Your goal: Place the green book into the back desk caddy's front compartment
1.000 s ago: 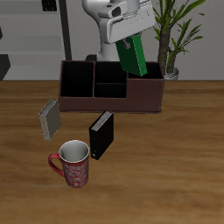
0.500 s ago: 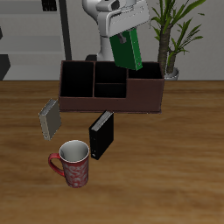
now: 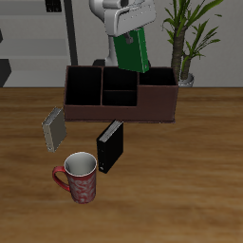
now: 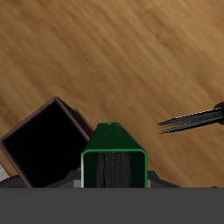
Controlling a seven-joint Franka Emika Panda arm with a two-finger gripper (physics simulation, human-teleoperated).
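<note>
The green book [image 3: 133, 52] hangs tilted in the air above the back desk caddy [image 3: 121, 94], held at its top by my gripper [image 3: 126, 31], which is shut on it. The book's lower end hovers over the caddy's middle cells. The front compartment [image 3: 119, 98] is the small black-lined cell at the caddy's front wall, below and slightly nearer the table's front edge than the book. In the wrist view the green book [image 4: 114, 153] fills the space between my fingers, with a corner of the caddy [image 4: 45, 140] to its left.
A black book [image 3: 110, 146] stands in front of the caddy. A grey book [image 3: 53, 129] leans nearby, and a red patterned mug [image 3: 80, 177] sits nearer the table's front edge. A potted plant [image 3: 187, 43] stands beside the caddy's end.
My gripper has carried the green book sideways along the caddy, from above its end near the plant toward its middle cells, and slightly upward.
</note>
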